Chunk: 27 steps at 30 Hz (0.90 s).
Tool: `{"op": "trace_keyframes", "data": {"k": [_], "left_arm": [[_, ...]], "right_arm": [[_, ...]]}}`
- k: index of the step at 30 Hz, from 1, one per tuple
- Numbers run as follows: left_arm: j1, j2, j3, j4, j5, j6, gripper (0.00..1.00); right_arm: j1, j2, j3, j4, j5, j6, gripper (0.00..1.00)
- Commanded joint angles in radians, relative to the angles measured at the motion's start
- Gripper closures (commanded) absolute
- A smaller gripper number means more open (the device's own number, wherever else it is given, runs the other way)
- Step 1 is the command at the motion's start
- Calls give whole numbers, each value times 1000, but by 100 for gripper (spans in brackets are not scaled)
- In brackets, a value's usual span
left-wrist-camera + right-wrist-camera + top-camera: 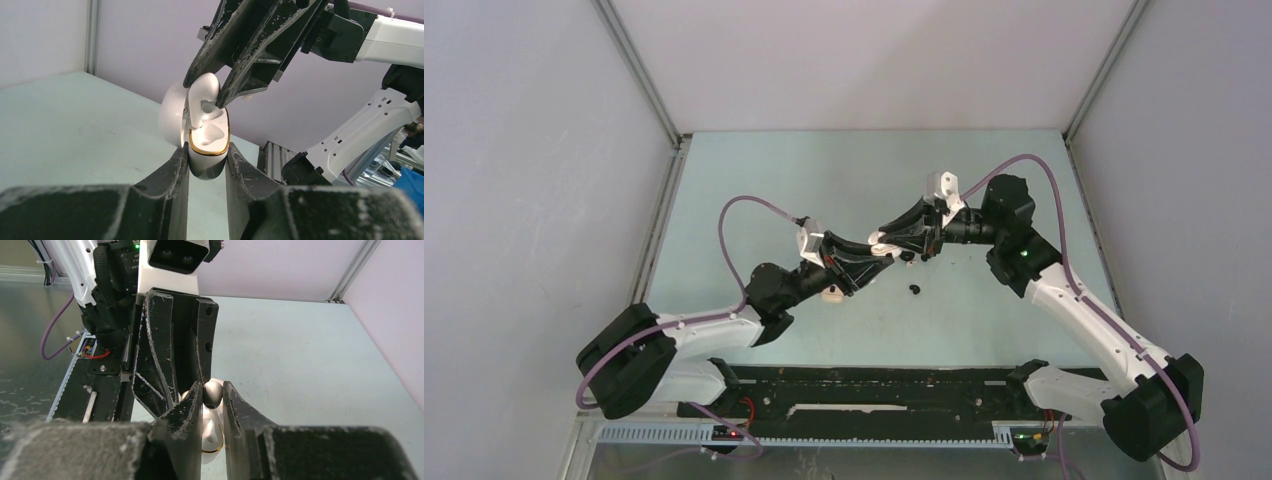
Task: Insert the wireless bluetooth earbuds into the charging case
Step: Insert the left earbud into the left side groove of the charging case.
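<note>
The white earbud point(202, 95) hangs stem-down over the open charging case point(209, 150), its stem tip just at the left socket. Both are lifted off the surface point(774, 180), near its middle. The bud looks light, hard and glossy, so I judge it slippery. Its rounded head gives the pads little to bite on. The best hold is across the head, with the stem left free to slide in, and that is how the right claw point(206, 92) has it, clamped on the head from above.

The case is a smooth hard shell with a gold rim point(210, 149) and its lid point(172, 112) swung open to the left. The hinge is probably the weak point, so the lower body below the rim is the place to grip. The left claw point(207, 157) is clamped there, one finger on each side.

A loose black bud point(914, 290) lies on the surface, just nearer than the two claws.
</note>
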State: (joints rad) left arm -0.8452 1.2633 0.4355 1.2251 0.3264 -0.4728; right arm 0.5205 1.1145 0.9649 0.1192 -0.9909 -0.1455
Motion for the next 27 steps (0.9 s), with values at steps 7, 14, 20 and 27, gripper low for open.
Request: {"op": "trace_keyframes", "data": {"k": [7, 14, 20, 27], "left_arm": [[-7, 9, 32, 56, 13, -10, 100], [-6, 3, 29, 53, 13, -4, 100], [-7, 5, 32, 56, 15, -2, 100], [-7, 8, 32, 61, 11, 0, 100]], "right_arm": [[16, 4, -5, 44, -5, 4, 100], [28, 11, -5, -5, -7, -38, 100], [30, 13, -22, -2, 3, -53, 100], [38, 18, -29, -6, -1, -59, 100]]}}
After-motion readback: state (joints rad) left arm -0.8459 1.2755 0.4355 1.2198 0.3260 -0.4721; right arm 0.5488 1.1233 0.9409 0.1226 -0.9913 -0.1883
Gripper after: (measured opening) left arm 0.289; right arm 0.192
